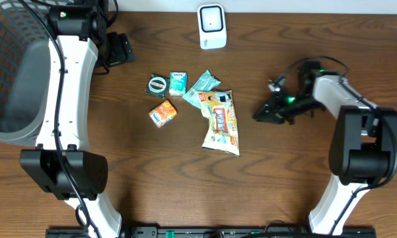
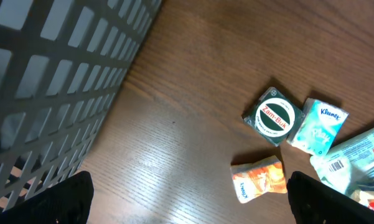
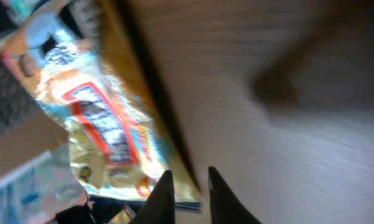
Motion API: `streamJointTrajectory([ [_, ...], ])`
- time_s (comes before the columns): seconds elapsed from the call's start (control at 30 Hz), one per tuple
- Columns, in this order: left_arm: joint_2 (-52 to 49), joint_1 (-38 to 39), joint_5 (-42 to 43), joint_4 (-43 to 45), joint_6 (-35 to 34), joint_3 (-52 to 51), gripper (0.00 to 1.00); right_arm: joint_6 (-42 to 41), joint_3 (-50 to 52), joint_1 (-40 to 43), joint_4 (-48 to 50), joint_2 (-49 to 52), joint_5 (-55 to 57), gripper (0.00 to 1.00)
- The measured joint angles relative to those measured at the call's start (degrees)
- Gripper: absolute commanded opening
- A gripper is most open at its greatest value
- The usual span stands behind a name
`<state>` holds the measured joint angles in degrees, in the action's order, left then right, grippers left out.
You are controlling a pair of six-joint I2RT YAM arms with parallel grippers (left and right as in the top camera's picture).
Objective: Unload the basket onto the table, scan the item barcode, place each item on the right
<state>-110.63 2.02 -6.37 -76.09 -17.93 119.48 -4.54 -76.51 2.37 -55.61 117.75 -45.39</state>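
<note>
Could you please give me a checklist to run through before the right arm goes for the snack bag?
1. Right gripper empty: ok, nothing between its fingers.
2. Jaws wide enough for the snack bag: not ok, barely apart.
3. Bag in front of the gripper: ok, just beyond it.
4. Barcode on the bag visible: cannot tell.
5. Scanner unobstructed: ok, nothing lies before it.
6. Left gripper out of the way: ok, open, over by the basket.

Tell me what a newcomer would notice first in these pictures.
The shiny yellow snack bag in the middle of the table stands out first, small packets clustered at its left. Next come the white scanner at the far edge and the grey mesh basket on the left.
</note>
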Motion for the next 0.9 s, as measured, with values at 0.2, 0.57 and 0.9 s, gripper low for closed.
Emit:
streamJointTrajectory([
  [0.2,0.0,0.0,0.0,0.0,0.0,0.0,0.98,-0.8,-11.2,-0.2,-10.8,-0.2,9.8,0.47],
  [0.57,0.0,0.0,0.0,0.0,0.0,0.0,0.98,-6.1,-19.5,-28.1,-6.3,-2.3,33.0,0.99],
  [0.9,0.0,0.0,0.0,0.0,0.0,0.0,0.98,-17.5,-19.5,-45.0,-4.9,1.0,58.4,0.99],
])
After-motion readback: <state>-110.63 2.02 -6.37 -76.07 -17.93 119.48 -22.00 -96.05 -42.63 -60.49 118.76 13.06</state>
